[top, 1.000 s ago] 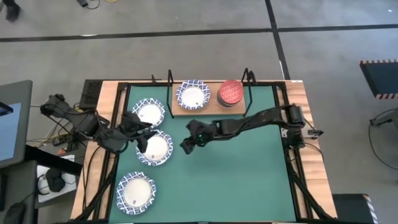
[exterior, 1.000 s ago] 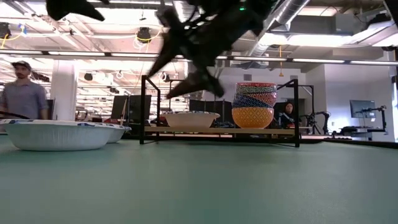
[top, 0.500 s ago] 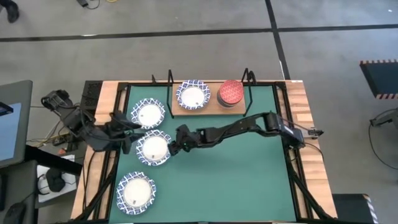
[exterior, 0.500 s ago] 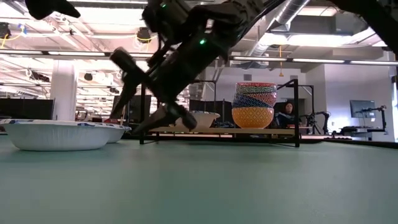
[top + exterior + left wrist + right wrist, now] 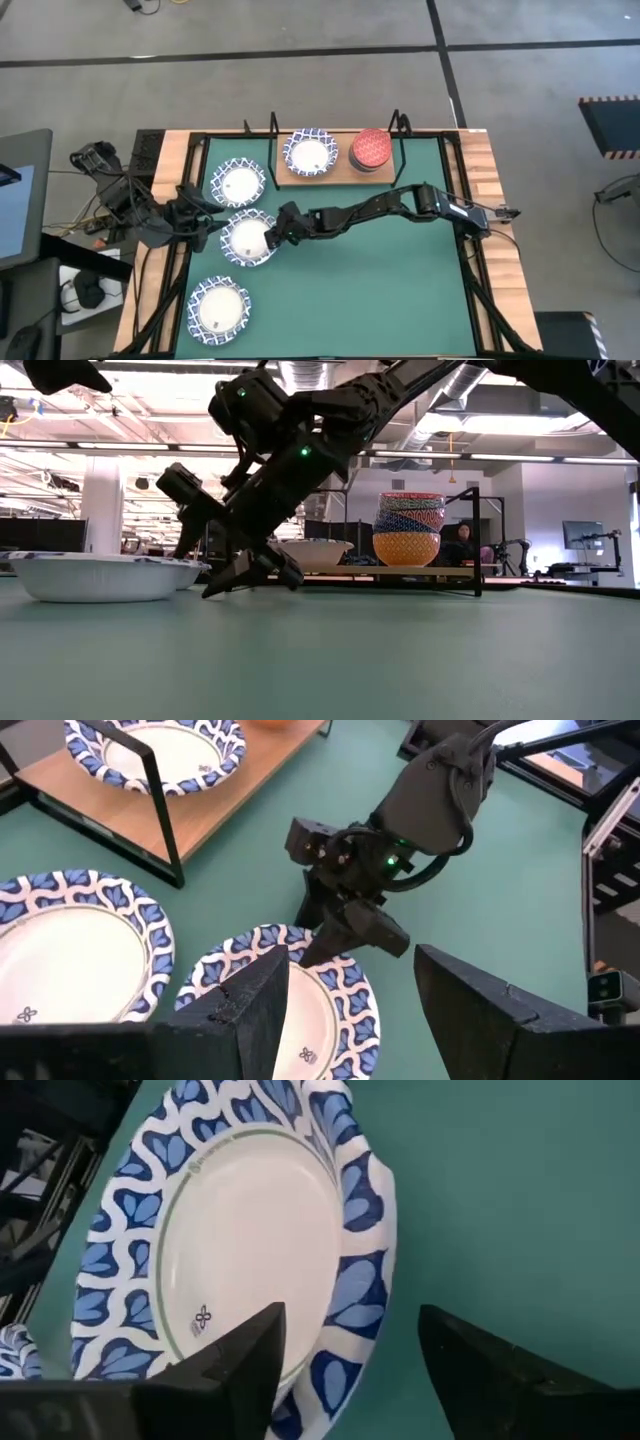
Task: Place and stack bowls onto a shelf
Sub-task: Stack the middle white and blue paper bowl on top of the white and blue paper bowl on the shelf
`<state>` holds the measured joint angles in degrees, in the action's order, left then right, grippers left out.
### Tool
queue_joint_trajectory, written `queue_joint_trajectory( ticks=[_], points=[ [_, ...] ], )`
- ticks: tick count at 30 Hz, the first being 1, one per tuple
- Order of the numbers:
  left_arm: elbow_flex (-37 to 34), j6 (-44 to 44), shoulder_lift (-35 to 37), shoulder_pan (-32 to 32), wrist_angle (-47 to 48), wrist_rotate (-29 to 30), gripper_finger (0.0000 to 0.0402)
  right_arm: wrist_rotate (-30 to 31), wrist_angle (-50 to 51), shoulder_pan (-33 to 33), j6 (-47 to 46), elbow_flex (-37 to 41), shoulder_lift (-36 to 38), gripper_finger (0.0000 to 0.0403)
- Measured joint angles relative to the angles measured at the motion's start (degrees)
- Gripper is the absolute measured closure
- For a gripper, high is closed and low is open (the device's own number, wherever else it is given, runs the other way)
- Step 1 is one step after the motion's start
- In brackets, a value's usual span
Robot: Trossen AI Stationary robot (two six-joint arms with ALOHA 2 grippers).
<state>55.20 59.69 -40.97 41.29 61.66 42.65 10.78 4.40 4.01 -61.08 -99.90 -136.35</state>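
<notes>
Three white bowls with blue-patterned rims sit on the green mat: far-left bowl (image 5: 240, 183), middle bowl (image 5: 248, 238), near bowl (image 5: 220, 307). A fourth white bowl (image 5: 310, 153) and a stack with a red bowl on top (image 5: 371, 148) stand on the wooden shelf (image 5: 335, 177). My right gripper (image 5: 272, 234) is open and low at the middle bowl's right rim (image 5: 360, 1270). My left gripper (image 5: 208, 232) is open just left of that same bowl (image 5: 300, 1010) and touches nothing. My right gripper comes at the middle bowl's right rim (image 5: 365, 1295) slanting down from the table's right. One finger (image 5: 235, 1365) stands over the bowl's inside and the other (image 5: 480, 1360) over the mat outside. I cannot tell whether either finger touches the bowl, which rests flat on the mat.
The black wire frame of the shelf (image 5: 475, 540) rises at the table's far edge. The stack (image 5: 408, 530) holds several bowls with a yellow-orange one at the bottom. Bare green mat (image 5: 400, 290) fills the table's right and near side.
My right gripper has swung toward the table's left and dropped from mid-air down to the middle bowl's right rim. My left gripper has drawn back from over that bowl toward the table's left edge. The bowls have not moved.
</notes>
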Motion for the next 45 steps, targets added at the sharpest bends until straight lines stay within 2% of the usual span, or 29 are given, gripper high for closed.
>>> queue_joint_trajectory(
  ticks=[5,16,21,26,34,38,45],
  points=[
    [0.0,1.17,0.0,0.19,0.68,0.89,0.0201,-0.09,-0.16,-0.64,0.05,-0.02,0.0,0.0197],
    [0.0,2.5,0.0,0.17,0.64,2.45,0.0201,-1.13,-0.35,-0.66,2.45,-0.09,0.0,0.0337],
    [0.0,2.75,0.0,0.17,0.61,2.63,0.0201,-1.66,-0.03,-0.52,2.67,-0.11,0.07,0.0376],
    [0.0,2.95,0.0,0.17,0.6,2.55,0.0201,-2.17,3.8,-0.29,5.6,-0.01,2.23,0.0382],
    [0.0,2.94,-0.1,0.17,0.31,3.25,0.0201,-2.52,25.42,-0.91,21.83,0.0,14.48,0.0382],
    [0.0,2.9,-0.76,0.14,-0.55,5.53,0.0201,-2.07,33.51,-2.8,28.12,0.0,20.76,0.0382],
    [0.02,1.91,-3.94,0.14,-4.98,7.95,0.0201,-0.68,41.05,-9.24,38.96,-0.02,28.97,0.0382]
  ],
)
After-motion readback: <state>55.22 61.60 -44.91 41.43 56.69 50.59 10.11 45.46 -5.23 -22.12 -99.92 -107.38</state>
